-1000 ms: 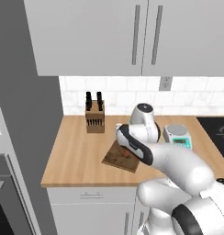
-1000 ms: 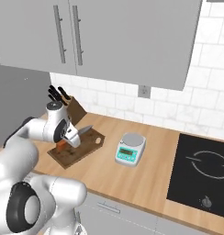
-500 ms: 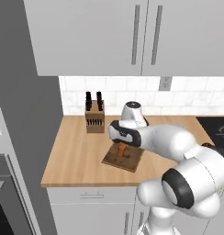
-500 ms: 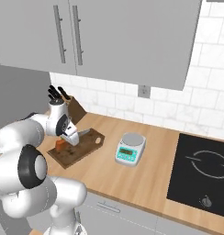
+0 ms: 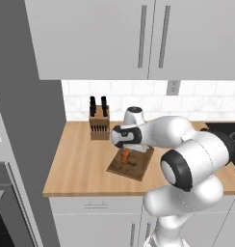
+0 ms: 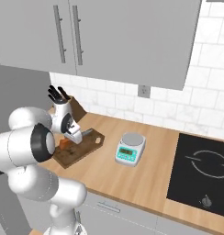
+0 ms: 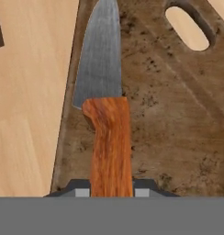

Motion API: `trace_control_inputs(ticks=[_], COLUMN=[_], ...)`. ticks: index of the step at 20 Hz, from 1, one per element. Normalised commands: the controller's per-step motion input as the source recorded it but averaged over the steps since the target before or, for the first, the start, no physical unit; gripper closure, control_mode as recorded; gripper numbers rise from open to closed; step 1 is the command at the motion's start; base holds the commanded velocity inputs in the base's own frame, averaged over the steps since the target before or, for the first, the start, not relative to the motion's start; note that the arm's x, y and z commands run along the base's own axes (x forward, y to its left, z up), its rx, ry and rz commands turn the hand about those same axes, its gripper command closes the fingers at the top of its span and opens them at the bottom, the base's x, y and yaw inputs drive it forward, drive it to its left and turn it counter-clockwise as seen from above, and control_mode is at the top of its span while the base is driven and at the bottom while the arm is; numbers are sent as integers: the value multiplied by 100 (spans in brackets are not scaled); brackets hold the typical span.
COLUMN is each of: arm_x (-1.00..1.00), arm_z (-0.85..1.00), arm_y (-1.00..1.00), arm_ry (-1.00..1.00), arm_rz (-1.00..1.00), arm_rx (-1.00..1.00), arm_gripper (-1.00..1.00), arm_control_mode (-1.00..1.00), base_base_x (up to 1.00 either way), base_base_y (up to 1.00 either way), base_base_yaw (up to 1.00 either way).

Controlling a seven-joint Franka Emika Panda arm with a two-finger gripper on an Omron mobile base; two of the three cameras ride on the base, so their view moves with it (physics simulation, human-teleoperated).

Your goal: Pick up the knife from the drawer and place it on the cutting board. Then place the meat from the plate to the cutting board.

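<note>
A wooden knife block [image 5: 98,125] with black handles stands on the table [image 5: 81,161] against the white tiled wall [image 6: 164,112]. A small scale [image 6: 131,148] with a white body, teal panel and round grey top sits on the table between the block and a black hob [image 6: 201,173] set into the surface. An outlet [image 6: 143,91] is on the tiles. Grey cabinets [image 5: 143,36] with bar handles hang above; grey cabinet fronts [image 5: 97,224] run below.

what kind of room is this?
A rendered kitchen: wooden counter with a knife block, a black cooktop, a small scale, and grey cabinets over white wall tiles.
</note>
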Motion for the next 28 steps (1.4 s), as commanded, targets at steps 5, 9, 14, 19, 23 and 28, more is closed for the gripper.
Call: trace_control_inputs(ticks=[5, 9, 14, 19, 23, 28], arm_x=[5, -1, -8, -63, -77, -79], arm_z=[-17, 0, 1, 48, 74, 59], arm_y=[0, 0, -5, -10, -4, -41], arm_ry=[0, 0, -1, -15, -19, -10], arm_rz=[0, 0, 0, 1, 6, 11], arm_rx=[-1, 0, 0, 0, 0, 0], arm_gripper=[-100, -100, -100, -100, -100, -100], arm_control_mode=[-100, -100, -100, -100, -100, -100], base_base_x=[0, 0, 0, 0, 0, 0], base_base_y=[0, 0, 0, 0, 0, 0], base_base_yaw=[0, 0, 0, 0, 0, 0])
